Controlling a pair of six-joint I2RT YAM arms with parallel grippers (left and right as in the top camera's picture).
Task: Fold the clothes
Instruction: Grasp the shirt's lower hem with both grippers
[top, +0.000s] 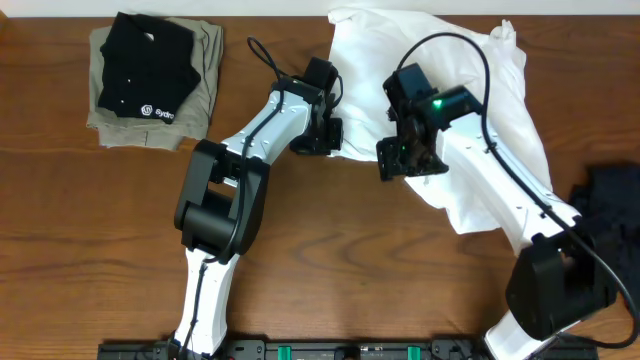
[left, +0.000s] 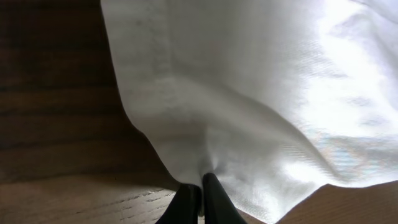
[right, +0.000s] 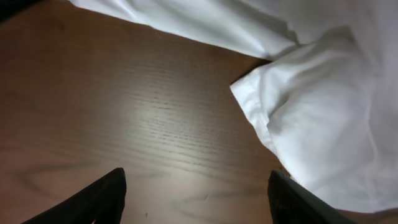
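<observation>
Shirt (top: 365, 70), white and full of creases, is spread over the far right part of the desk (top: 100, 250), from the far edge down toward the middle. It is not flat and nothing is folded over, so the task is judged to be near its start.

The left arm (top: 270, 120) is stretched to the shirt's left side, and the right arm (top: 490, 180) is laid across the shirt's near part. One arm is set at each side, most likely so that the cloth can be pulled out smooth between them.

A khaki piece (top: 205, 90) is kept at the far left corner, with a black shirt (top: 145, 70) stacked on top. Both are neatly folded and well apart from the work, so they are taken to be done. A dark cloth (top: 610, 205) is seen at the right edge; what it is cannot be told.

The left gripper (left: 200, 185) is pinched tight on the shirt's left edge, and the cloth is bunched up where it is held. That hold is thought to be for lifting or dragging this side.

The right gripper (right: 196, 199) is spread wide and nothing is held in it. Bare desk is seen below it, with a hemmed bit of the shirt just beside one finger (right: 292, 199). That bit is judged to be what will be grabbed.
</observation>
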